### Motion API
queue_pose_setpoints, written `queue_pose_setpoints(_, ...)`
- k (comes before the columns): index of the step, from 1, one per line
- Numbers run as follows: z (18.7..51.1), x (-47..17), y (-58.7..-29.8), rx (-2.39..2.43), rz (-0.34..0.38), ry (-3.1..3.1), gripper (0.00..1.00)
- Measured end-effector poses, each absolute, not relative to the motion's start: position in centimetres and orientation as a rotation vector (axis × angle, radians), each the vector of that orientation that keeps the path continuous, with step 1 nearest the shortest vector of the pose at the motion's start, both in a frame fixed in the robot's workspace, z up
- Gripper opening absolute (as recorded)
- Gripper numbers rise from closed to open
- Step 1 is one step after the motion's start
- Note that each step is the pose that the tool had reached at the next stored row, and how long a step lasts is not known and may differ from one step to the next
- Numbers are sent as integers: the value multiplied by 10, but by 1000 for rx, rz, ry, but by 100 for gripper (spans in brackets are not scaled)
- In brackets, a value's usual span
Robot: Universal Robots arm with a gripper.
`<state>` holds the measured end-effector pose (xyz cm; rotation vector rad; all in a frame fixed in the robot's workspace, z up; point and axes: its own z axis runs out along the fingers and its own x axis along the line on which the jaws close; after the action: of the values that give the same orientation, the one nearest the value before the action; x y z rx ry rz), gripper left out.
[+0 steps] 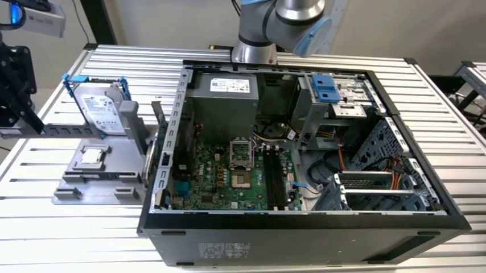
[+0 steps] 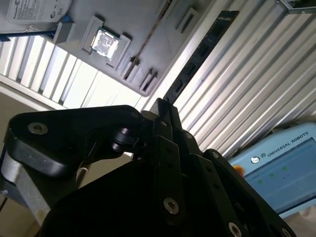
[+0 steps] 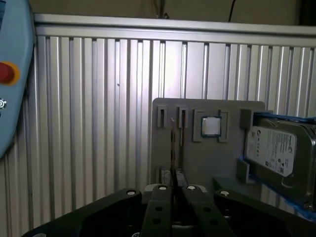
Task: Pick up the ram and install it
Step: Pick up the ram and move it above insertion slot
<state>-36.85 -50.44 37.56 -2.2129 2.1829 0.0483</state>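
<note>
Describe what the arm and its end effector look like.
The arm is a silver-grey metal tube with rounded joints and light blue caps. The black end effector, seen in the first wrist view, is built from flat linkage bars pinned with silver screws.

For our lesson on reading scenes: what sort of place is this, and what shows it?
Probably a robotics lab bench for computer assembly: a robot arm beside an open computer case on a slatted metal table, with a hard drive in a grey holder.
</note>
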Motion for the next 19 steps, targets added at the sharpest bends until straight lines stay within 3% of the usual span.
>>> queue_pose_setpoints(19,386,-365,-504,-2212,47,2183,0)
